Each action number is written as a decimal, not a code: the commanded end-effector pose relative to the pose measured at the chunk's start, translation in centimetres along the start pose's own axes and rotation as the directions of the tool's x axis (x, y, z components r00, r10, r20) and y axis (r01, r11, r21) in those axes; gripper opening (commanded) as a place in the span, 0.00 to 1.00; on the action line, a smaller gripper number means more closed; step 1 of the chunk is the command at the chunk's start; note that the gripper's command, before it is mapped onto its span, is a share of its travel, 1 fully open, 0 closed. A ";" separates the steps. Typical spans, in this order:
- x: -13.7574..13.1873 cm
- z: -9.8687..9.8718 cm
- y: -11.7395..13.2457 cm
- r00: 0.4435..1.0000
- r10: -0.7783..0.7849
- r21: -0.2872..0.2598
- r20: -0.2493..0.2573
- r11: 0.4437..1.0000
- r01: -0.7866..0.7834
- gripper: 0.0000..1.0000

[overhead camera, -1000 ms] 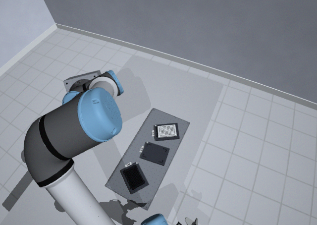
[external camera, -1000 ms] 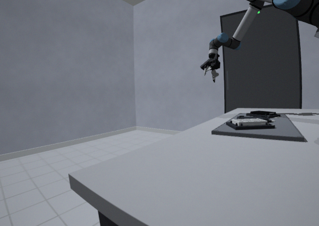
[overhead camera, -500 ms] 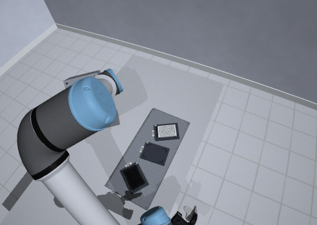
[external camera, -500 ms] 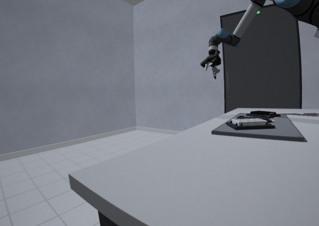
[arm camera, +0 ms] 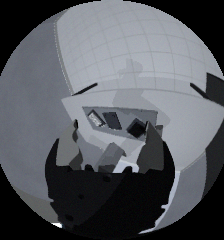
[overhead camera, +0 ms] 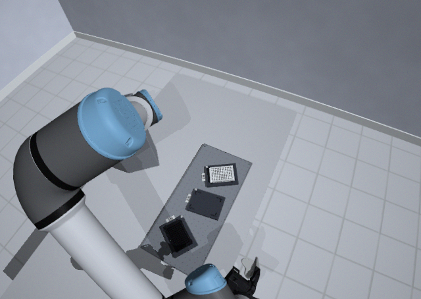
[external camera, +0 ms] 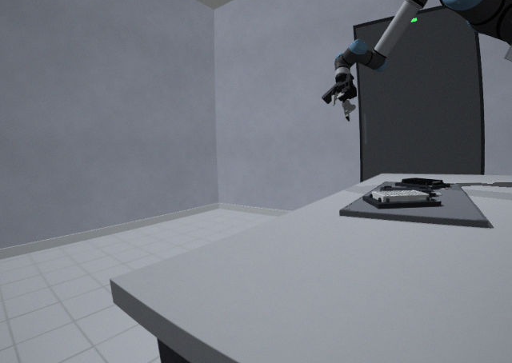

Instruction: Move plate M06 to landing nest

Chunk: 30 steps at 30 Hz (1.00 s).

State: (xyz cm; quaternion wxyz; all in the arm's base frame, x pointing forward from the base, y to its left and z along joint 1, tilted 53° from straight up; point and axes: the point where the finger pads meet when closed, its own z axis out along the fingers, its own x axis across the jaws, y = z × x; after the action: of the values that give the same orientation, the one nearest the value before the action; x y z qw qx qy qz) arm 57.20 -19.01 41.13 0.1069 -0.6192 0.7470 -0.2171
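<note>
The end effector point(external camera: 344, 103) hangs high in the air with its fingers spread wide apart and nothing between them. In the wrist view both fingers frame the scene, and the dark base plate point(arm camera: 142, 114) shows well below and ahead, in the gap between them.

Which plate is M06 cannot be read: the labels are too small. Three stations lie in a row on the base plate point(overhead camera: 237, 161). The black plate point(overhead camera: 177, 234) sits in its nest nearest the end effector. The empty nest point(overhead camera: 205, 203), with corner locators showing, is in the middle. The white plate point(overhead camera: 222, 173) rests in its nest at the far end from the end effector. All three lie far beneath the fingers, apart from them.

The arm point(overhead camera: 64, 153) reaches out with its big elbow joint close under the top camera, its pale forearm running down to the blue wrist joint point(overhead camera: 204, 279) at the lower edge of that view. The end effector point(overhead camera: 250, 269) points downward past the near short end of the base plate, beyond its edge.

From the exterior view the base plate point(external camera: 462, 217) lies on the desk point(external camera: 289, 277), near its far side, with a wide bare stretch of desk towards the camera. A dark panel point(external camera: 422, 103) stands behind the end effector.
</note>
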 end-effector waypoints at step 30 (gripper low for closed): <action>-8.1 -0.6 10.2 0.993 -0.080 -0.184 0.088 0.978 0.095 0.82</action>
State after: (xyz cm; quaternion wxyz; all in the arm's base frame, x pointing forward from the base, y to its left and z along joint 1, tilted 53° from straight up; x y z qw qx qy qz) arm 50.66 -10.62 36.55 0.0752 -0.6592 0.7350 -0.1399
